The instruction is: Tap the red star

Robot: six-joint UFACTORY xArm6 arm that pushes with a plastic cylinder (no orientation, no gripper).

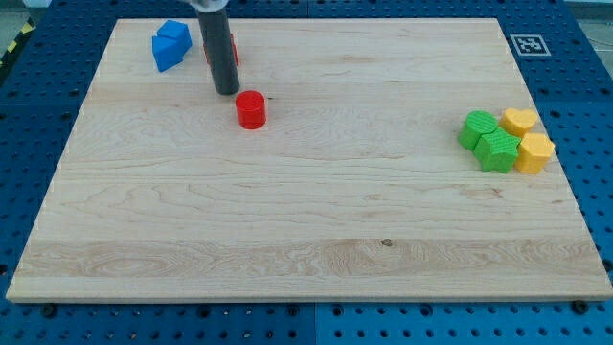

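Red star-shaped block, the target, sits near the view's top left of the pale wooden board, almost wholly hidden behind the arm's dark rod, only slivers of red showing at either side; its star shape cannot be confirmed from here. The rod's tip rests just below that block, toward the view's bottom, and whether the two touch cannot be told. The arm carries no jaws, so there is nothing to open, close or hold.

The likeliest slip: a red cylinder block stands just beside the tip, at its lower right, and a stray move that way would strike the wrong red piece. Pushing too hard toward the view's top could shove the star off the board's far edge, or sideways toward the blue angular block at its left. Green blocks and yellow blocks cluster well apart, at the view's right.
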